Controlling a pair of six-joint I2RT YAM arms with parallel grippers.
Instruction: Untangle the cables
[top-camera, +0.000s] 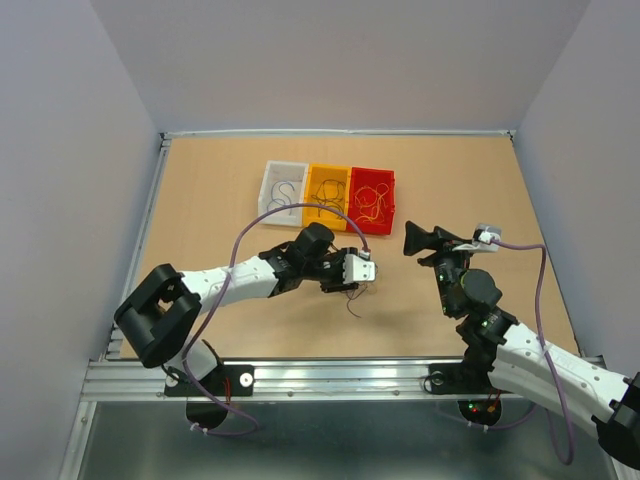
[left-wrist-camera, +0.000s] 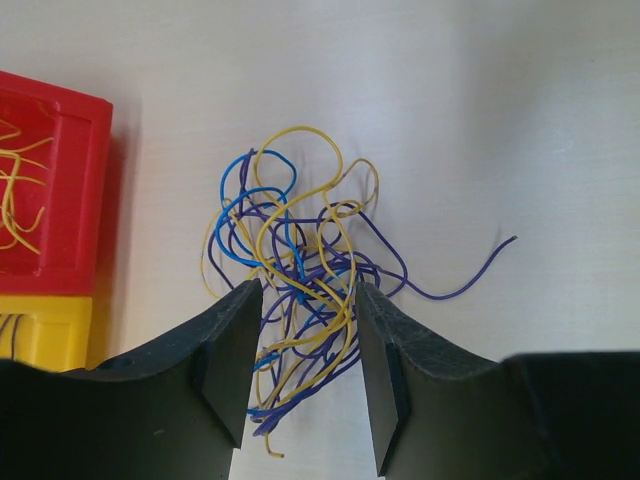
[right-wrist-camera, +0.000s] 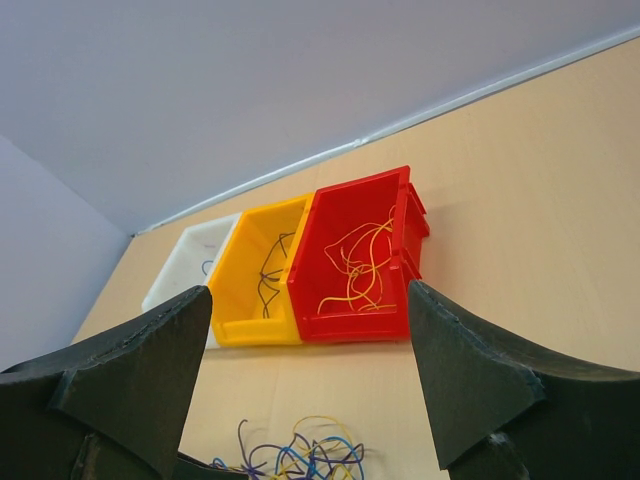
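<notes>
Sorting partly done: some cables (right-wrist-camera: 352, 262) already in red bin (right-wrist-camera: 330, 325), yellow bin (right-wrist-camera: 232, 330) and white bin (top-camera: 268, 185), upper centre. Remaining tangle (left-wrist-camera: 300, 290) at frame centre straddled by left gripper (left-wrist-camera: 305, 385), jaws parted, nothing clamped; right gripper (right-wrist-camera: 310, 370) wide, empty.

The light tan wooden tabletop (top-camera: 220, 190) carries a row of three small plastic bins toward its far side: a white bin (top-camera: 283, 186), a yellow bin (top-camera: 327, 190) and a red bin (top-camera: 372, 194), touching side by side; nearer lies a tangled clump of thin blue, yellow and purple wires (left-wrist-camera: 300, 290), directly on the wood; one purple strand (left-wrist-camera: 470, 272) trails outward.
</notes>
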